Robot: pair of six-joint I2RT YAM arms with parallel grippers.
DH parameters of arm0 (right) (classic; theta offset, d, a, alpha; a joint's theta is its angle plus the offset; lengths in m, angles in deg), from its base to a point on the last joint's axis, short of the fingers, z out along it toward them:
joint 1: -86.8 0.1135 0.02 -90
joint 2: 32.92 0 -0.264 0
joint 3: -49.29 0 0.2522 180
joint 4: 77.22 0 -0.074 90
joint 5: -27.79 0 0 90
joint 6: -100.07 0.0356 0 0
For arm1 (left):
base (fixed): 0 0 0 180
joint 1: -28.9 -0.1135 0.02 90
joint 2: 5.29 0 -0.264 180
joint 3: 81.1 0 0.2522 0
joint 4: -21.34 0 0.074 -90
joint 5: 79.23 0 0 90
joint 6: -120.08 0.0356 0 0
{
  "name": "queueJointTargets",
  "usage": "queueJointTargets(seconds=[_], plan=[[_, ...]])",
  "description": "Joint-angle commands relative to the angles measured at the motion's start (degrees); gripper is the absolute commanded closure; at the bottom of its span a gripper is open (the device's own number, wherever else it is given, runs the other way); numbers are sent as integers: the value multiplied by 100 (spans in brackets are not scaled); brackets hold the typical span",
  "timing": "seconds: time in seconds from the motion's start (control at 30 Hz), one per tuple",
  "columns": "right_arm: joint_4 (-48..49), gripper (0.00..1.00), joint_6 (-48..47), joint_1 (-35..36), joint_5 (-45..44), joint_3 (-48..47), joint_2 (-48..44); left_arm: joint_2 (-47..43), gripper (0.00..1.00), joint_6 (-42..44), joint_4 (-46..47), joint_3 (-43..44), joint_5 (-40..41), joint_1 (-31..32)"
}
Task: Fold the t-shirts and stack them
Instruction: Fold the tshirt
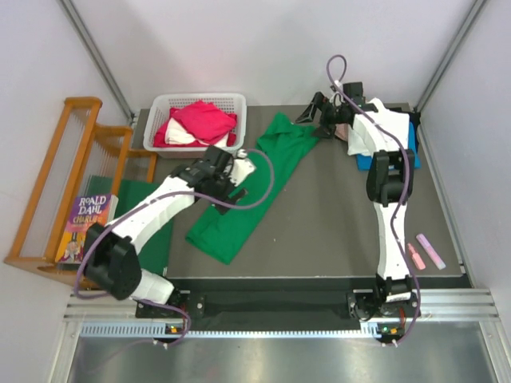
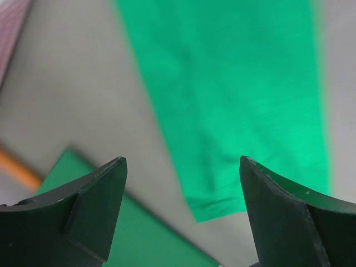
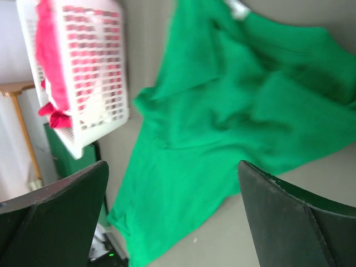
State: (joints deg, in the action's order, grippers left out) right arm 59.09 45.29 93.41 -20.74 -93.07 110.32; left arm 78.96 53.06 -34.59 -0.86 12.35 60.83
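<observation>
1. Green tee (image 1: 255,179) lies diagonally across the surface (image 1: 343,231), far centre to near left.
2. Left claw (image 2: 182,178) hangs wide open above it.
3. Right claw (image 3: 172,178) gapes wide at its far end.
4. Red tee (image 1: 206,120) sits in the far-left basket (image 1: 160,112).

Left arm (image 1: 156,205), right arm (image 1: 389,231): white links, black joints, purple cables (image 1: 271,175); black gripper fingers (image 2: 83,214).
</observation>
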Motion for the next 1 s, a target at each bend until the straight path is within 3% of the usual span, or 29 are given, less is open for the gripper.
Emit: queueJointTargets(seconds=[0.0, 0.13, 0.3, 0.43, 0.57, 0.73, 0.97], plan=[[-460, 0, -859, 340, -770, 27, -1508, -548, 13, -91, 473, -337, 448, -807], [-795, 0, -939, 735, -1106, 746, -2325, -787, 12, -303, 640, -477, 334, -1574], [-92, 0, -824, 1956, -975, 2810, -3415, -954, 12, -478, 649, -697, -8, -2259], [-162, 0, -833, 3071, -974, 3375, -3671, -928, 12, -681, 684, -680, -132, -2673], [259, 0, -456, 3758, -1018, 4130, -3926, -796, 12, -874, 675, -575, -360, -3007], [392, 0, -341, 4645, -1290, 4404, -3883, -638, 12, -1138, 535, -355, -825, -3613], [146, 0, -464, 5420, -1537, 3563, -3224, -444, 12, -1191, 359, -267, -1081, -3939]])
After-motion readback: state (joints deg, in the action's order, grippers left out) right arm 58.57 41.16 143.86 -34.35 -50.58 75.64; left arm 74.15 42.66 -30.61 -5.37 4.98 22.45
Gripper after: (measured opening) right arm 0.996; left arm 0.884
